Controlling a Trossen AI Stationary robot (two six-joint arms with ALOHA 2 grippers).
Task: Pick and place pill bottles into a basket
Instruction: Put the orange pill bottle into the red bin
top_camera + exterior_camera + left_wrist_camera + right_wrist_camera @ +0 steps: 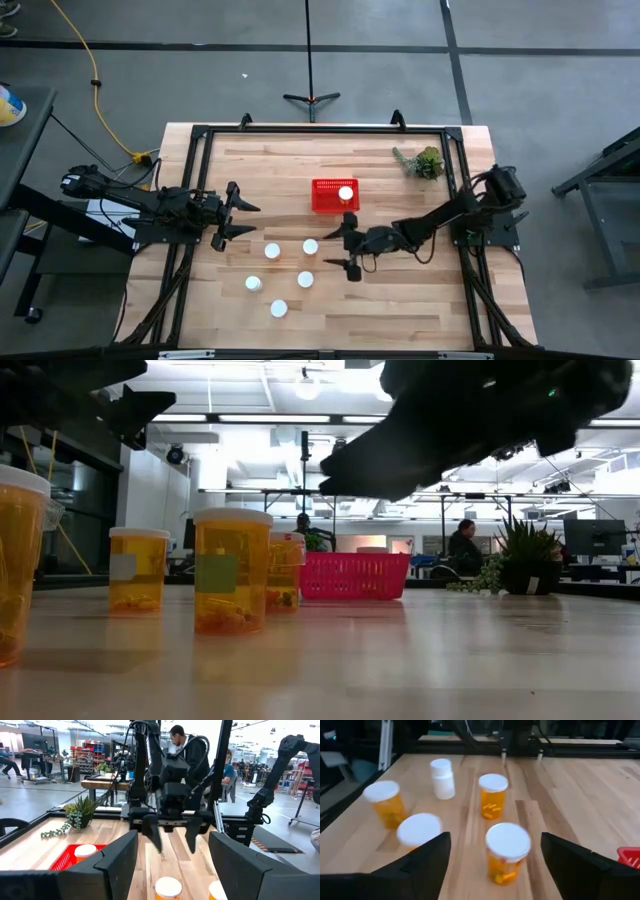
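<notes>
Several amber pill bottles with white caps stand on the wooden table, among them three (310, 246), (305, 279), (272, 251); one of the group is all white (442, 779). The red basket (328, 200) sits beyond them and holds one bottle (346, 193). My right gripper (338, 250) is open, above the table just right of the bottles; in its wrist view the nearest bottle (507, 852) shows ahead between its fingers, untouched. My left gripper (240, 222) is open and empty, left of the bottles.
A green plant sprig (422, 162) lies at the far right of the table. A dark frame (200, 135) runs around the table's edges. Bare wood lies to the right of the bottles and along the near edge. People show in the room beyond (187, 745).
</notes>
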